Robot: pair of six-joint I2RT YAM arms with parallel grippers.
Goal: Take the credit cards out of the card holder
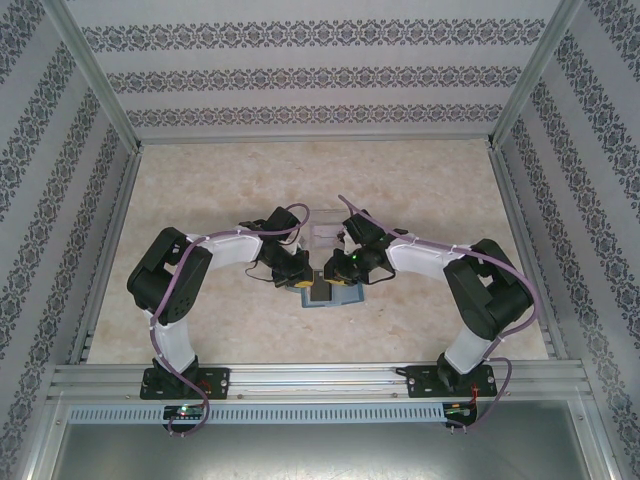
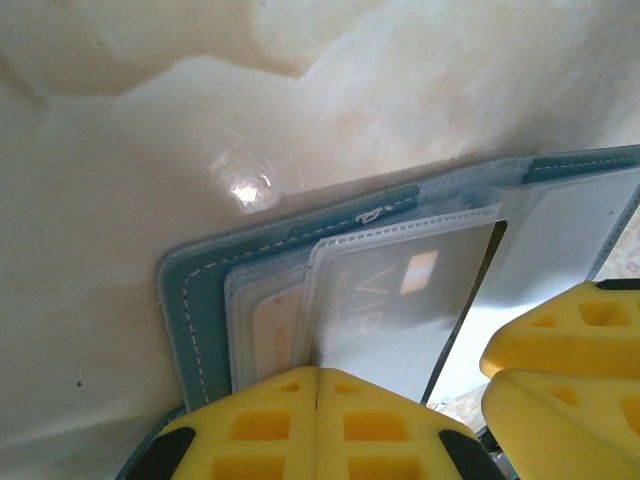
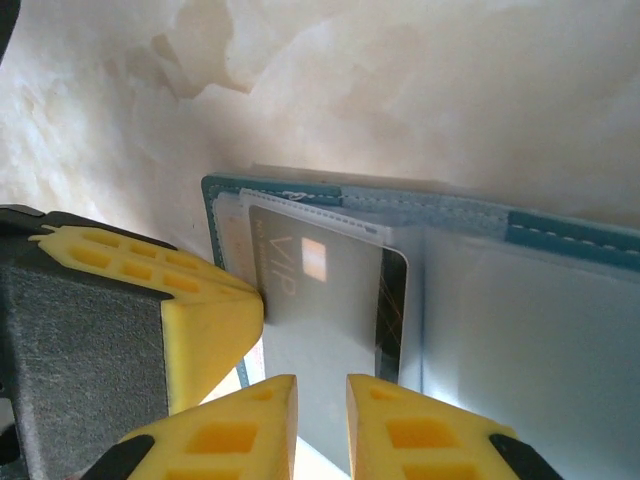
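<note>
Looking down from the top, the card holder [image 1: 332, 294] lies open on the table [image 1: 300, 180], right between both arms. The left gripper [image 2: 316, 385] is fully closed, tips against the edge of the clear pocket [image 2: 262, 300]. The right gripper [image 3: 322, 400] has a narrow gap between its fingers and sits over a dark VIP card [image 3: 320, 290] lying in the holder. Can't tell if it's actually got hold of it.

Two arms bent inward, left gripper [image 1: 298, 282] and right gripper [image 1: 332, 276] meeting over the card holder [image 1: 350, 297], mid table [image 1: 230, 180], clear tray [image 1: 322, 232] just behind.
</note>
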